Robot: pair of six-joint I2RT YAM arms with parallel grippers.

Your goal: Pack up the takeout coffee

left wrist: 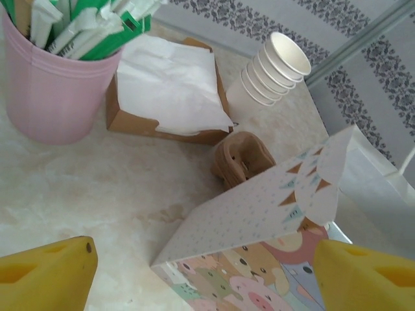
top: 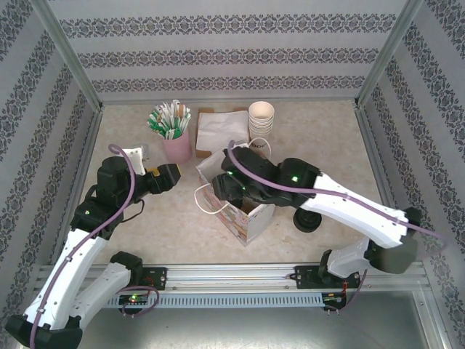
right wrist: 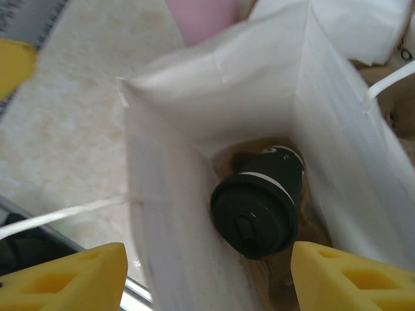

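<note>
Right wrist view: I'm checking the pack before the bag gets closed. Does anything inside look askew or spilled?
The takeout coffee looks tilted inside the paper bag: its side shows behind the black lid, so it appears to lean rather than stand upright. I see no spill around it.

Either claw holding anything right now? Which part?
Nothing held. Both the left claw and right claw are open; the takeout coffee sits inside the bag, untouched.
</note>
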